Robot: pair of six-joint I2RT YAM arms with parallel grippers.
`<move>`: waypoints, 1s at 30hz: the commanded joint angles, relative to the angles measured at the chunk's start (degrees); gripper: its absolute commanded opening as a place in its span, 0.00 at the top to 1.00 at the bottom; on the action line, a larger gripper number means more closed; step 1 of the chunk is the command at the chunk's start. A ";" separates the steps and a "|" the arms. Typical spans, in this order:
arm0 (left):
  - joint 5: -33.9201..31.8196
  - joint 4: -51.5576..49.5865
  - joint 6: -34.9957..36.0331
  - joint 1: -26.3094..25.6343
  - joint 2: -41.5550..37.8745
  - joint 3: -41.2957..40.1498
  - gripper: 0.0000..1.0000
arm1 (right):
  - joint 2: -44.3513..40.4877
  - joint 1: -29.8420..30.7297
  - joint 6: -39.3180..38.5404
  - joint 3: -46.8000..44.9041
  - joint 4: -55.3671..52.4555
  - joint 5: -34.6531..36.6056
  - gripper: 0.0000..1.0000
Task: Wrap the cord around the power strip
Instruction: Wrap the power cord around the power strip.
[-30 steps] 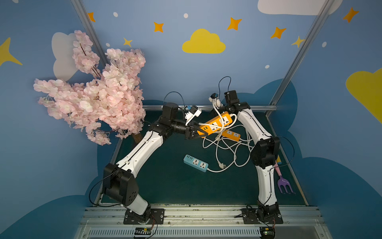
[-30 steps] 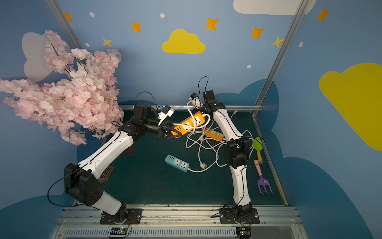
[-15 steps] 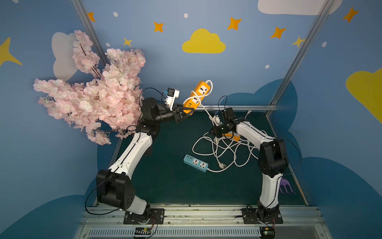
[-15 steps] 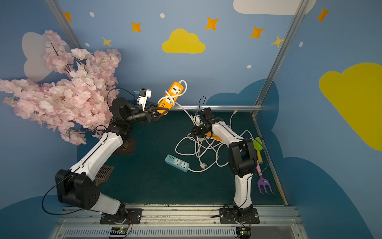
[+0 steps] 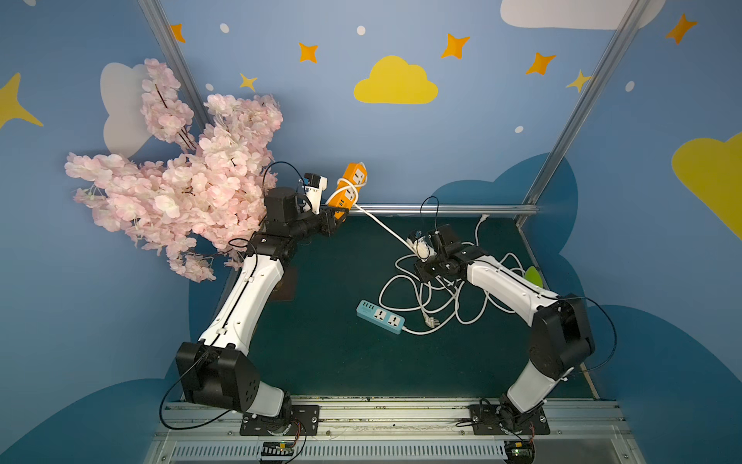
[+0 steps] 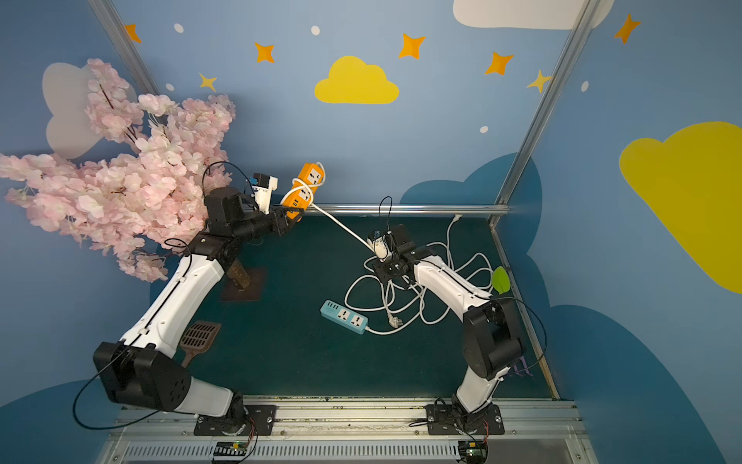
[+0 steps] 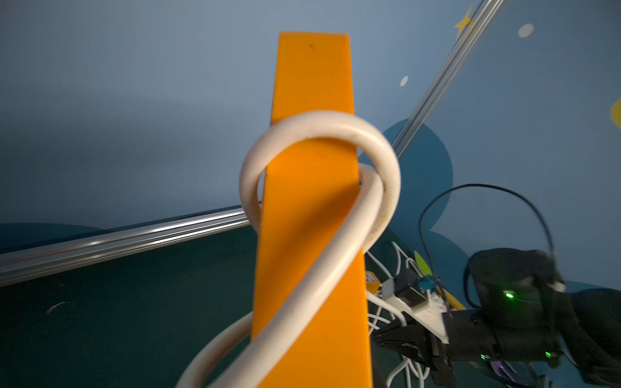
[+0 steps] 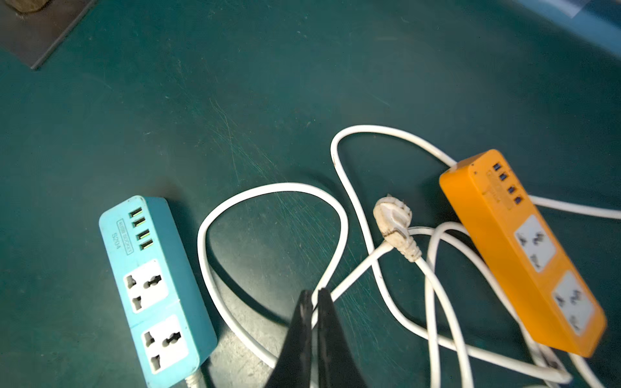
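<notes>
— What colour is the far strip (image 5: 348,189)?
— Orange, with white sockets. Its cord (image 5: 379,224) is white.
— And the near strip (image 5: 380,316)?
— Light blue, with white sockets and green slots.
— Is there a third strip (image 8: 524,252)?
— Yes, on the right. Orange too, with blue slots.
— The mat (image 5: 329,361)?
— Dark green.
— The wall (image 5: 401,152)?
— Blue, with yellow and white clouds, orange and yellow stars, and white dots.
— The flowers (image 5: 180,189) on the left?
— Pink.
— The arms (image 5: 249,297)?
— White, with black joints.

green mat (image 8: 235,84) carries blue power strip (image 8: 154,285), tangled cords (image 8: 268,185).
</notes>
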 commanded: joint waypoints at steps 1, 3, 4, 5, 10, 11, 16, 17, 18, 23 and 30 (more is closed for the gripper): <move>-17.97 -9.50 13.81 -2.70 1.62 5.27 0.97 | -7.43 3.28 -8.12 -1.58 0.24 8.69 1.00; -21.46 -14.08 16.85 -4.55 3.94 6.32 0.98 | -11.02 5.59 -14.12 -2.06 2.20 8.91 1.00; -23.17 -16.58 18.05 -5.56 5.37 6.87 0.97 | -12.82 6.83 -16.86 -2.40 4.03 9.23 1.00; -24.30 -18.40 19.09 -6.45 6.34 6.93 0.98 | -14.25 7.69 -18.98 -2.86 5.95 9.03 1.00; -19.73 -24.07 21.16 -9.71 8.05 3.58 0.97 | -17.34 8.81 -24.16 0.32 12.94 9.84 1.00; -15.98 -25.02 21.61 -10.07 7.71 2.91 0.97 | -16.77 8.86 -24.89 2.33 12.96 10.65 1.00; 7.26 -34.41 27.39 -13.46 7.44 2.88 0.97 | -10.86 6.89 -29.20 12.39 11.82 8.43 1.00; 8.99 -36.68 30.03 -15.40 7.57 2.91 0.97 | -9.07 6.02 -29.34 15.07 10.77 7.25 1.00; 10.08 -38.50 32.30 -17.34 7.91 2.99 0.98 | -7.34 4.97 -29.35 17.56 9.62 5.24 1.00; 16.41 -41.51 36.37 -20.49 7.75 2.66 0.97 | 1.37 -2.84 -26.58 28.38 4.67 -4.55 1.00; 30.67 -36.18 35.80 -20.41 2.25 2.91 0.97 | 12.91 -10.56 -17.21 38.44 -1.88 -26.23 1.00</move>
